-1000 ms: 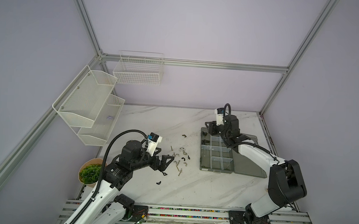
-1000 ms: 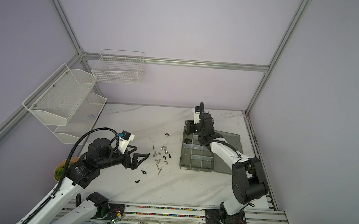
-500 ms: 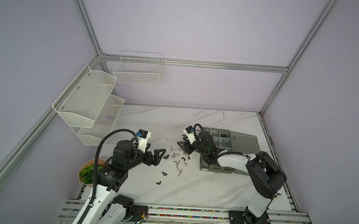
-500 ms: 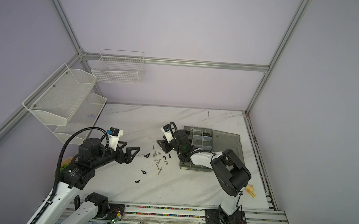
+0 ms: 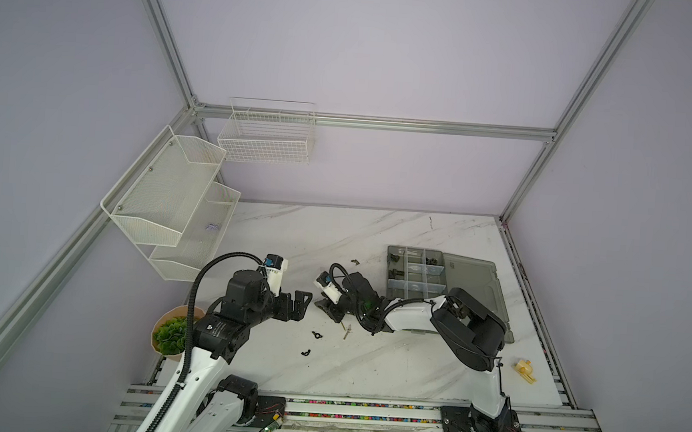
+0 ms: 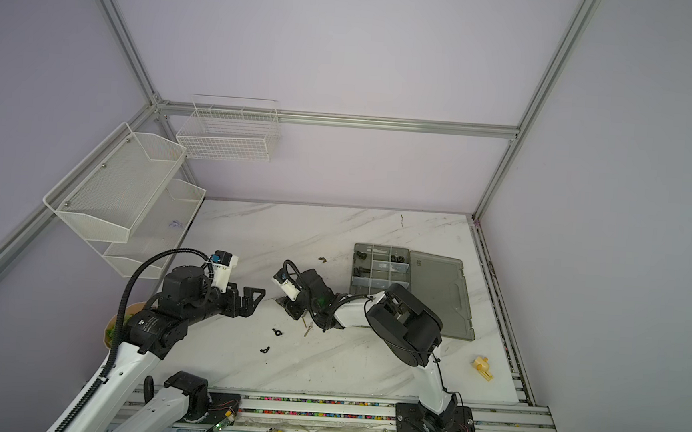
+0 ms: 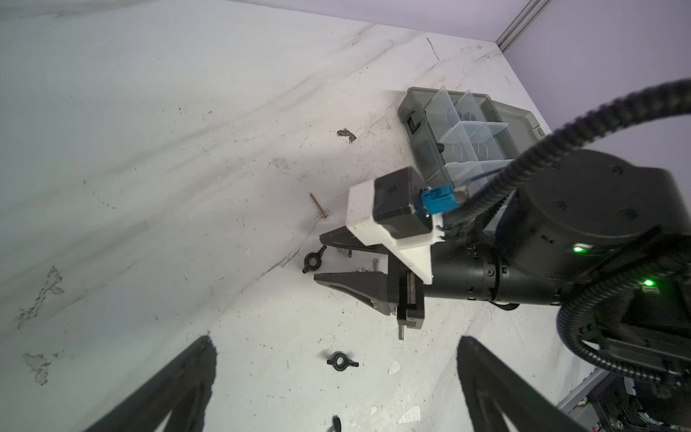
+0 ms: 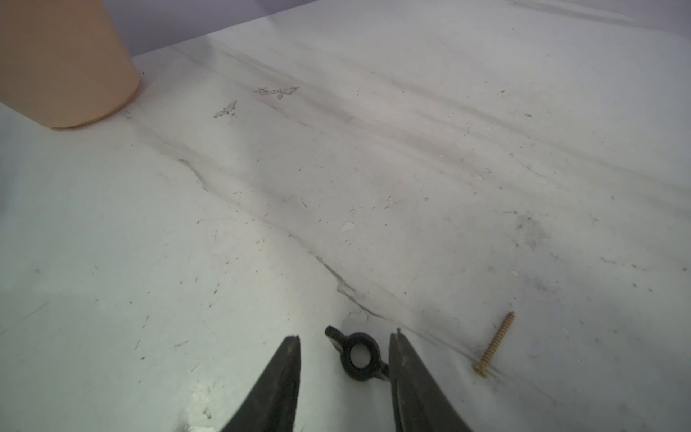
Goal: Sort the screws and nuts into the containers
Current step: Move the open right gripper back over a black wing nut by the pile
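Observation:
A small black wing nut (image 8: 359,357) lies on the marble table between the fingers of my right gripper (image 8: 346,336). The jaws stand apart around it; one finger touches a wing and the other is clear of it. A brass screw (image 8: 493,346) lies just beside that gripper. In both top views my right gripper (image 5: 329,309) is low at the table's middle. My left gripper (image 5: 303,299) hovers open just left of it, above another black wing nut (image 7: 341,361). The grey organizer box (image 5: 392,270) with its containers lies open at the right.
Two black wing nuts (image 5: 318,335) (image 5: 306,352) and a thin screw (image 5: 346,331) lie on the table in front of the grippers. A potted plant (image 5: 169,334) stands at front left, a yellow toy (image 5: 525,369) at front right. White mesh shelves (image 5: 170,204) hang on the left wall.
My right arm swung from over the organizer box to the loose parts at the table's middle and came down around a wing nut, its jaws narrowing. The left gripper drew back to the left.

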Tool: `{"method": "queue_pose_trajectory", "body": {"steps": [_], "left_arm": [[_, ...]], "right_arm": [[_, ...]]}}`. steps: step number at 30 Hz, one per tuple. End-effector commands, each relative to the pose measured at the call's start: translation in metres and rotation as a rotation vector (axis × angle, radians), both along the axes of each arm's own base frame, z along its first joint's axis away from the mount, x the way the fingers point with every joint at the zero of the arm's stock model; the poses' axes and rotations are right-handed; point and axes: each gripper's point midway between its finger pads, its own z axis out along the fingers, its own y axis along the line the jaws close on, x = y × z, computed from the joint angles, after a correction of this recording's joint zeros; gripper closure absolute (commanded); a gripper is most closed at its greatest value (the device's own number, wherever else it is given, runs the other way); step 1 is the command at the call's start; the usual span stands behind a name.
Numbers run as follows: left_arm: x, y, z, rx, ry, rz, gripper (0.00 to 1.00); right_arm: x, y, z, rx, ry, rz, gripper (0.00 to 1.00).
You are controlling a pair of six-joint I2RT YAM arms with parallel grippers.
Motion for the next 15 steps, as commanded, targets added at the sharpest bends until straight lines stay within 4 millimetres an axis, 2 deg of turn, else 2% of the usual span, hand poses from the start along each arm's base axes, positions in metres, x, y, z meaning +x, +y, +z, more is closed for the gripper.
{"method": "queue_pose_trajectory", "body": {"steps": [1,6,15], "left_arm": [[0.001,0.004,0.014,-0.023,-0.063,0.032,0.00],[0.003,0.004,0.011,-0.021,-0.046,0.031,0.00],[0.002,0.008,0.014,-0.011,-0.063,0.049,0.00]], "right_arm": [[0.007,0.001,0.002,-0.030,-0.034,-0.014,0.58],[0.009,0.002,-0.012,-0.077,-0.033,-0.021,0.59],[0.001,0.007,-0.014,-0.065,-0.004,0.021,0.61]]}}
